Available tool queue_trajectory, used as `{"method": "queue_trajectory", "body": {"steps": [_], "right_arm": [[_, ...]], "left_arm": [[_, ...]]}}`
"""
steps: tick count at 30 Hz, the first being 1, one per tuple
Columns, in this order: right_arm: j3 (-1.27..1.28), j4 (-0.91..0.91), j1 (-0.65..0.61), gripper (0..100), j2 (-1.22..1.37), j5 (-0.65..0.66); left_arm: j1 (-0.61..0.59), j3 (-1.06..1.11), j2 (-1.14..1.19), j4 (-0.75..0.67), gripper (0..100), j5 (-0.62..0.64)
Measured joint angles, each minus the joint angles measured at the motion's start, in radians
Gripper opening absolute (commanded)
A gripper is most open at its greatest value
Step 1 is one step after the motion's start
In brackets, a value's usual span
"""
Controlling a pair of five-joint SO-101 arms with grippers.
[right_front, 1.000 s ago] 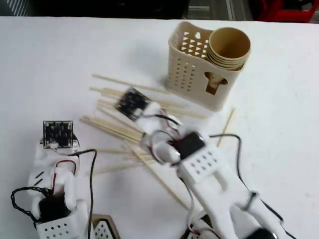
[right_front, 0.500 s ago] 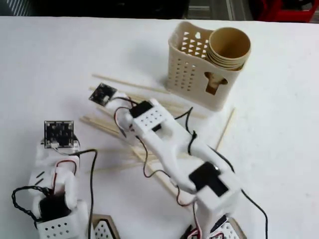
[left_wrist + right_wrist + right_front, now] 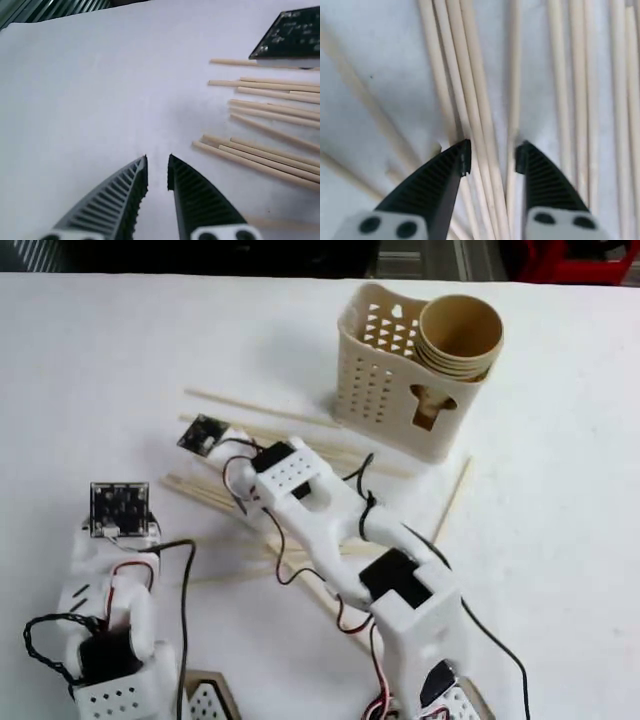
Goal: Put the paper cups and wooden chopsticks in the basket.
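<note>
Wooden chopsticks (image 3: 212, 493) lie scattered on the white table in front of the cream basket (image 3: 380, 380). A stack of paper cups (image 3: 462, 336) stands inside the basket. My right arm (image 3: 300, 485) stretches over the chopstick pile. In its wrist view, my right gripper (image 3: 493, 152) is open and low, its fingertips either side of a few chopsticks (image 3: 475, 100). My left arm (image 3: 112, 570) rests at the near left. My left gripper (image 3: 157, 167) hangs over bare table, slightly open and holding nothing, with chopstick ends (image 3: 260, 160) off to one side.
One chopstick (image 3: 453, 495) lies apart, right of the pile and near the basket's front corner. The right arm's camera board (image 3: 295, 32) shows in the left wrist view. Bare table stretches to the far left and to the right of the basket.
My right arm has swung left and stretched out over the chopstick pile, its wrist now farther left. The left arm, basket and cups have not moved.
</note>
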Motion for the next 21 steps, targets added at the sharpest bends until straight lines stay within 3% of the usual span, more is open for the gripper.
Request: {"method": "queue_trajectory", "body": {"steps": [7, 21], "right_arm": [[-0.011, -0.002, 0.008, 1.8, 0.015, 0.089], [-0.011, 0.106, 0.048, 1.8, -0.043, 0.094]], "left_arm": [[0.000, 0.005, 0.000, 0.000, 9, -0.026], [0.000, 0.005, 0.000, 0.000, 9, -0.028]]}}
